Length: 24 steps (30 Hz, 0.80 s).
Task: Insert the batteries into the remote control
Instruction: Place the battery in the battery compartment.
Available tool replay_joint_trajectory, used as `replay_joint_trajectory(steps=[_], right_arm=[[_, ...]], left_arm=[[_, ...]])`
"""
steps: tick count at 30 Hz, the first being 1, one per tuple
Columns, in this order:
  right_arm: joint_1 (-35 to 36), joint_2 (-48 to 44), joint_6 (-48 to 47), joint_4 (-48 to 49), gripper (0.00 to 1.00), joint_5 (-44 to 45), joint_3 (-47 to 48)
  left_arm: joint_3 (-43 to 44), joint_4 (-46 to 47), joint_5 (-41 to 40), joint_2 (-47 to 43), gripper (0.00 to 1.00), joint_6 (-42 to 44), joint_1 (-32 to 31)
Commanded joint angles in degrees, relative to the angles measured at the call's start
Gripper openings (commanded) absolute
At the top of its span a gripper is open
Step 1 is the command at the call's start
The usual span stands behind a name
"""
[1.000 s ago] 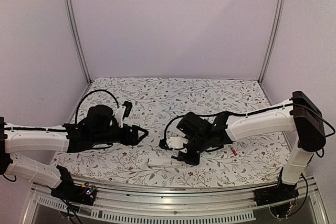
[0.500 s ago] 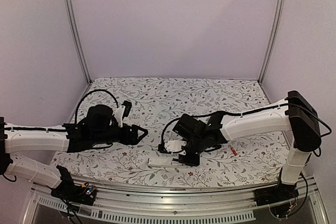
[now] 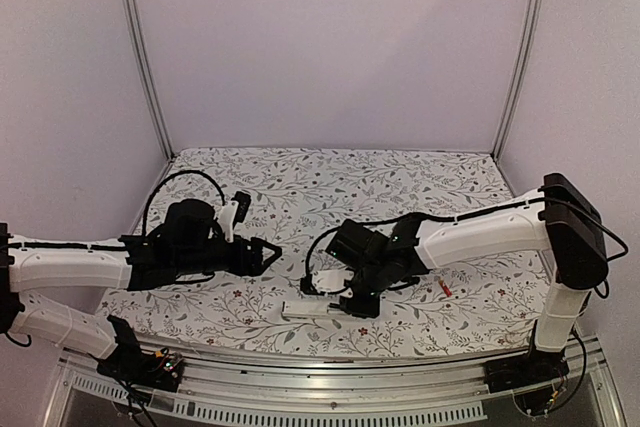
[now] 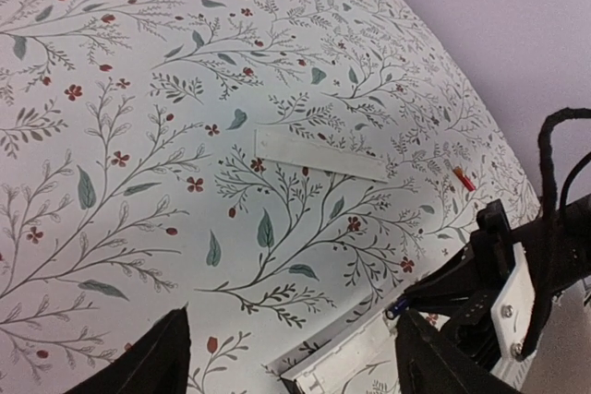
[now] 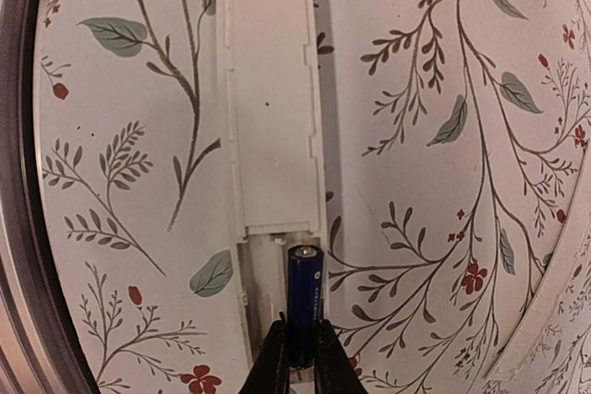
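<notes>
right gripper point(image 5: 300, 357): narrowed to a slim gap, with the dark battery point(image 5: 303, 302) pinched between its two fingertips.
dark battery: held lengthwise along the remote control point(image 5: 272, 108), over the recessed compartment at the end nearest the gripper; whether it is seated cannot be told.
remote control: laid flat on the floral cloth point(image 3: 300, 182), back side up, close to the near edge of the table and roughly parallel to it; the edge is seen as a dark strip point(image 5: 14, 182) on the left of the right wrist view.
left gripper point(image 4: 288, 320): held wide apart, nothing between the fingers; hung above the cloth, well apart from the remote control.
red battery point(image 3: 444, 288): laid on the cloth to the right of the right gripper, near the right side of the table, untouched.
cover plate point(image 4: 319, 156): laid flat on the cloth, apart from the remote control and from both grippers.
open room: a broad stretch of cloth is seen beyond both arms, up to the back wall point(image 3: 330, 47).
</notes>
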Motion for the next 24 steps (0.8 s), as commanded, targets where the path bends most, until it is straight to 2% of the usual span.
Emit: replay_joint_trajectory(steps=[1, 15, 24], right_arm=[[0.6, 1.5, -0.2, -1.5, 0.12, 1.2, 1.9], [0.6, 0.9, 0.4, -1.0, 0.16, -0.2, 3.8], [-0.3, 0.1, -2.3, -0.4, 0.31, -3.8, 4.1]], left_arm=[[-0.7, 0.0, 0.7, -0.5, 0.76, 0.9, 0.8], [-0.6, 0.5, 1.9, -0.3, 0.77, 1.4, 1.0], [-0.7, 0.4, 1.9, -0.6, 0.77, 1.5, 1.0]])
